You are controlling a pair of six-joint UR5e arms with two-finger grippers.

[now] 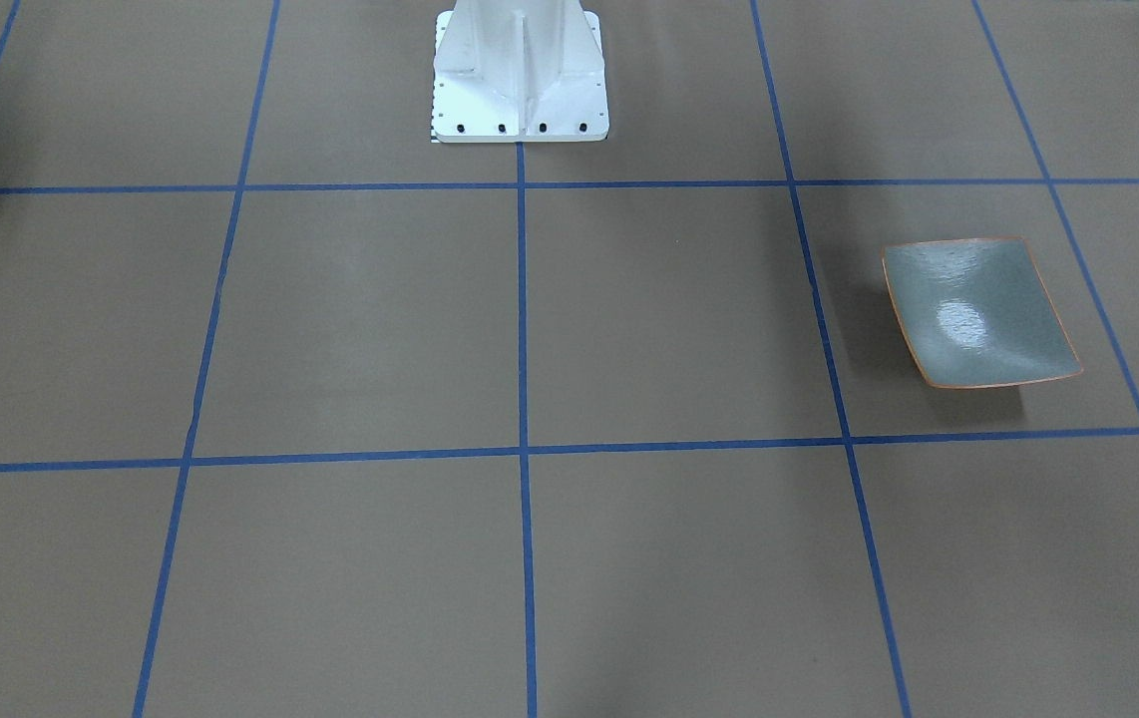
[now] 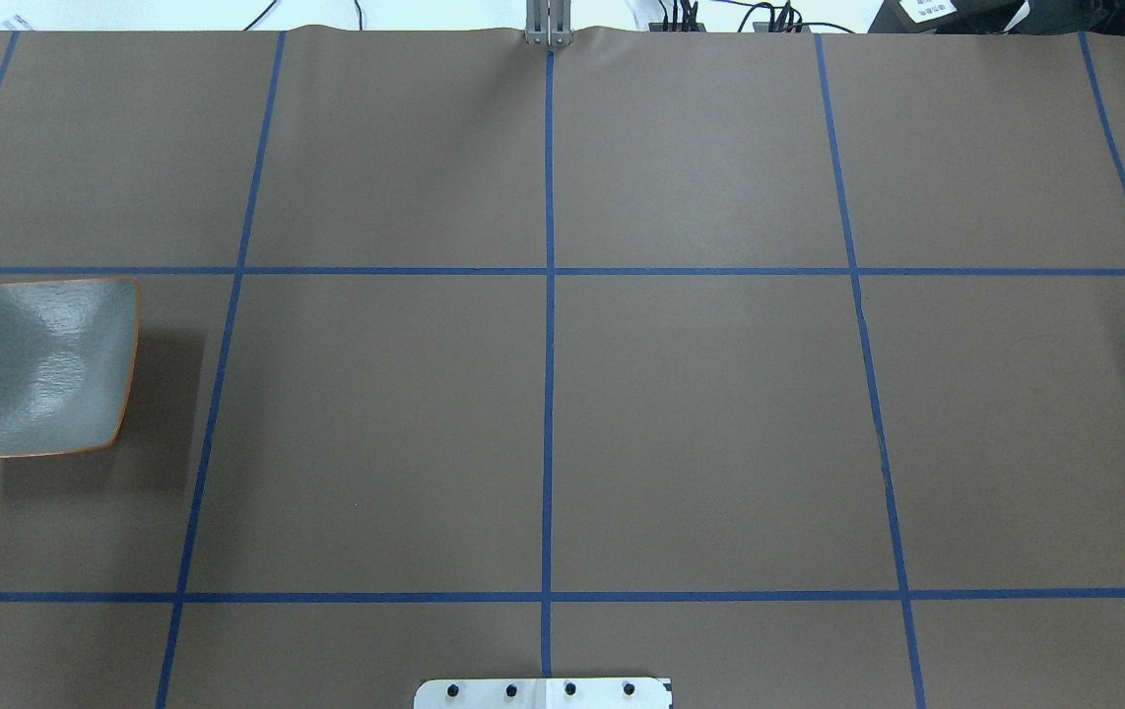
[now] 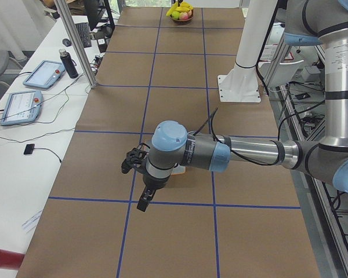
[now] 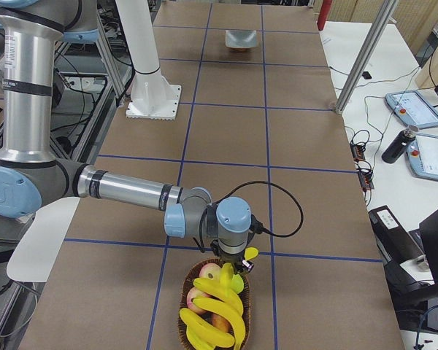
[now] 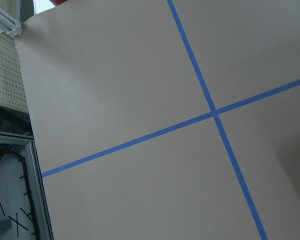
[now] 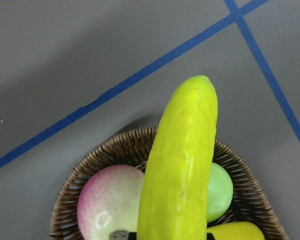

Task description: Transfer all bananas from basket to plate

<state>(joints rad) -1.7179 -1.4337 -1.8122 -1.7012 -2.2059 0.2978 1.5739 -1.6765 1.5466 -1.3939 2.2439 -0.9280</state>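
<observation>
Over basket [image 6: 105,150]: right pincer [image 4: 239,268] holding one banana [image 6: 182,165] above the rest.
Basket contents: more bananas [image 4: 215,321], right end of tabletop [image 2: 700,394].
Plate [image 1: 978,314]: left end, well apart.
Left pincer [image 3: 142,204]: over left end; width cannot tell.

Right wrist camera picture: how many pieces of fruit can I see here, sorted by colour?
Yellow bananas: 2
Pink fruit: 1
Green fruit: 1
Total: 4
</observation>
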